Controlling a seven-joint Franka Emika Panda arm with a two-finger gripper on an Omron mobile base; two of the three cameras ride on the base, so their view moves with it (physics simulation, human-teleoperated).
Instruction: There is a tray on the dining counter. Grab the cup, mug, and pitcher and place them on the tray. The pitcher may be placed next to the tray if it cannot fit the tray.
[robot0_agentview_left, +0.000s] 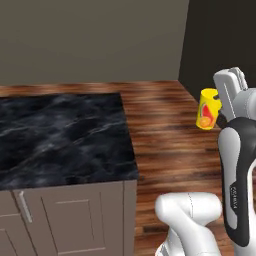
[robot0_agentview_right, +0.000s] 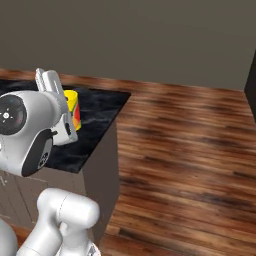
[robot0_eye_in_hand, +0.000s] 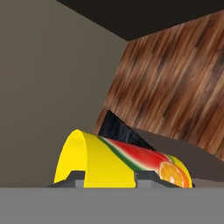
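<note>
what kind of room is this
Most likely a home kitchen: a black marble worktop sits on beige cabinets with a metal handle, over a wood plank floor. The gripper holds a yellow cup printed with fruit.

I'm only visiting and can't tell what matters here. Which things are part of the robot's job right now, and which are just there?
Part of the job:
- the yellow cup, held up off the floor
- the hand, closed around that cup

Just there:
- the black marble worktop
- the beige cabinets under it
- the wooden floor
</note>
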